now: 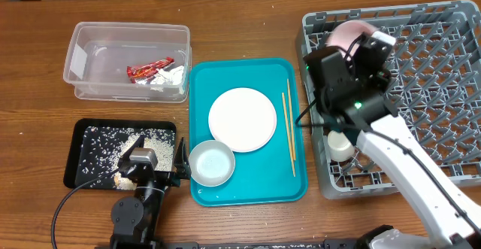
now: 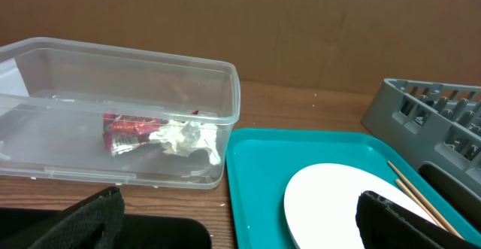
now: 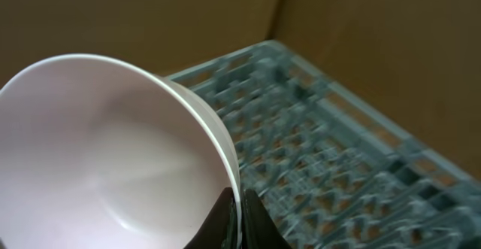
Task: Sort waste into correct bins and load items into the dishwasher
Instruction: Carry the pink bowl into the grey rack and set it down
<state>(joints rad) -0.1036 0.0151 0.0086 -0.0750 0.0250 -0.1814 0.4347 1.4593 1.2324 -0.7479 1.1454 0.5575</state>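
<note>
Wooden table (image 1: 248,23): wrapper (image 1: 149,71) and tissue (image 1: 171,77) in clear tub (image 1: 83,34), 10 o'clock; rice scraps (image 1: 105,147) in black tray (image 1: 75,175), 8 o'clock. Cup (image 1: 340,145) in rack (image 1: 451,76), 3 o'clock; right gripper (image 3: 239,219) clamps bowl (image 3: 113,166) above it. Left gripper (image 2: 239,223) spread, empty. Remaining on teal tray (image 1: 248,195): plate (image 1: 242,119), second bowl (image 1: 211,162), chopsticks (image 1: 289,132)

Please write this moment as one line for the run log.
right hand: holds bowl over rack | left hand: open | teal tray: plate, second bowl, chopsticks | tub: wrapper, tissue
</note>
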